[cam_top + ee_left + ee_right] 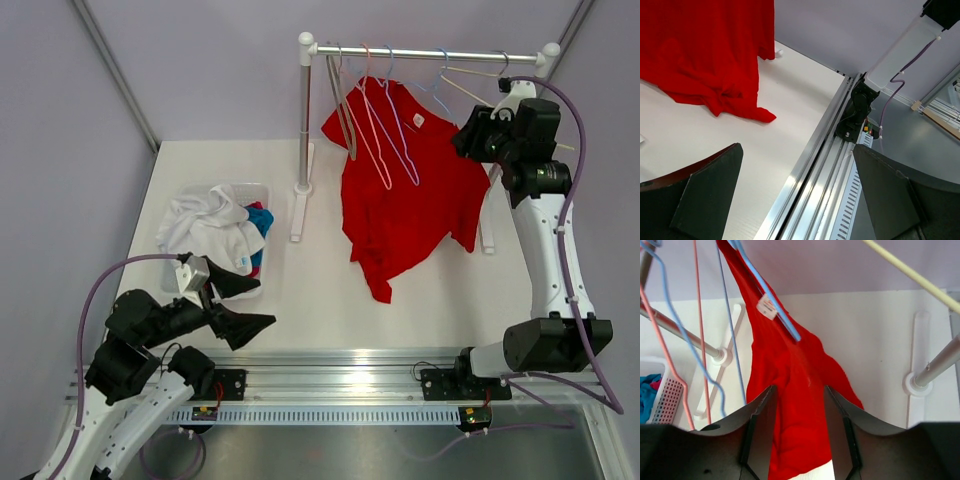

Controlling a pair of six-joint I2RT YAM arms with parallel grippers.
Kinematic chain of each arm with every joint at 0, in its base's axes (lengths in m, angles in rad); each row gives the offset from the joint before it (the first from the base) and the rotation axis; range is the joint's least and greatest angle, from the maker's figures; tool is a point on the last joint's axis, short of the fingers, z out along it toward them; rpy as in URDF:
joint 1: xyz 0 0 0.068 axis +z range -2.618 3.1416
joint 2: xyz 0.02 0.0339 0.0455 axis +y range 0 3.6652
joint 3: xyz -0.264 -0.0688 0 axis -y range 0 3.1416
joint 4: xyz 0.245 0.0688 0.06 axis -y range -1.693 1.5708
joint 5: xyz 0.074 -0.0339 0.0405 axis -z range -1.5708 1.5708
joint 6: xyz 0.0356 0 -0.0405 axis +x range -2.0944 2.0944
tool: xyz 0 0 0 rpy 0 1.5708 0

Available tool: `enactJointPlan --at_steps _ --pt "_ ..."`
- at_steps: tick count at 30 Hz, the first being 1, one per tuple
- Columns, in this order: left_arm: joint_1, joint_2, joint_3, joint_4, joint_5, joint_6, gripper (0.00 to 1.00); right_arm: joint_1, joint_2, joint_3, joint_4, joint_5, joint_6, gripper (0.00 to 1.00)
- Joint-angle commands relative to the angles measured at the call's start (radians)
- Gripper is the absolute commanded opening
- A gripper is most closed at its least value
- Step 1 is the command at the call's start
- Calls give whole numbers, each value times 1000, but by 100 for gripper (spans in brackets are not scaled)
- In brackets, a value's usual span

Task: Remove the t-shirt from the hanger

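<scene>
Red t-shirt [400, 200], blue hanger [756, 270], pink hanger [701, 340], white table [300, 290]

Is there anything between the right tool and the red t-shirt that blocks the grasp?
Nothing visible does. The red t-shirt hangs beyond the fingertips of the right tool, below the blue hanger. It is not pinched.

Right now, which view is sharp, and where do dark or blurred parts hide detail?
Top external: even light, faint shadows, red t-shirt sharp. Left wrist: left gripper dark, its edges soft. Right wrist: right gripper almost black; white label on the t-shirt too blurred to read.
</scene>
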Motion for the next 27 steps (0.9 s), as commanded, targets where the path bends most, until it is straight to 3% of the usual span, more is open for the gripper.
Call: enactJointPlan --at_steps 1,6,10,13,16,19,20,21,23,25,26,27 --pt "-4 14 5 16 -9 10 99 3 -67 43 66 32 -16 51" --pt "-4 9 -3 15 -12 5 99 1 28 106 41 135 -59 60" --pt "-4 8 -3 15 -19 8 99 0 101 127 32 133 -63 63" --pt "-4 15 -3 16 -19 10 99 0 114 103 55 68 -36 59" --pt "-4 18 -3 15 -20 10 99 1 117 80 75 -95 1 58" --pt "-4 17 -3 15 -22 8 99 1 80 14 142 -133 44 48" --pt "-4 18 -4 15 -22 7 99 1 59 -21 157 -140 49 35" --pt "-4 17 -4 15 -23 8 99 1 49 -37 168 -144 56 28" --pt "-3 20 -6 16 -23 8 99 1 32 -70 173 -166 64 21" --pt "-1 21 -6 15 -22 8 99 1 26 -94 187 -186 72 27" --pt "-1 26 -6 13 -22 8 99 1 26 -115 190 -198 75 34" --pt "0 26 -6 13 -22 8 99 1 28 -121 191 -202 78 48"
